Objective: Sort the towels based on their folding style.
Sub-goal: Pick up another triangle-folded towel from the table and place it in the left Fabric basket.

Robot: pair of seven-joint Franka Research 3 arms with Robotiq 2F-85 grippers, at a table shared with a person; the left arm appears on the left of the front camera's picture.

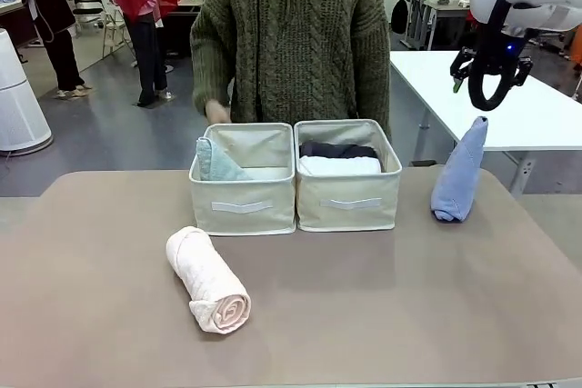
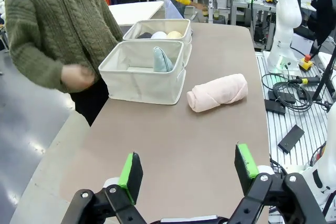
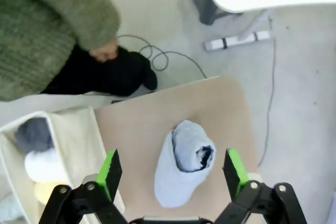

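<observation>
A pale pink rolled towel [image 1: 207,292] [image 2: 218,92] lies on the near left of the table. At the table's right edge a light blue towel [image 1: 459,170] [image 3: 176,184] stands on end, leaning. High above it my right gripper [image 1: 491,93] [image 3: 172,167] hangs open, its fingers either side of the towel far below. The left bin [image 1: 241,195] [image 2: 137,80] holds a pale teal folded towel [image 1: 216,163] [image 2: 161,60]. Inside the right bin [image 1: 350,193] [image 2: 181,23] [image 3: 79,140] are rolled dark grey [image 1: 338,149] [image 3: 32,132], white [image 1: 339,166] [image 3: 44,163] and pale yellow [image 2: 175,34] towels. My left gripper [image 2: 188,169] is open over the table's left end.
A person in a green sweater stands behind the bins, one hand [image 1: 216,113] [image 2: 77,76] just behind the left bin. A white table [image 1: 509,106] stands to the back right. Cables [image 3: 157,59] lie on the floor beyond the table edge.
</observation>
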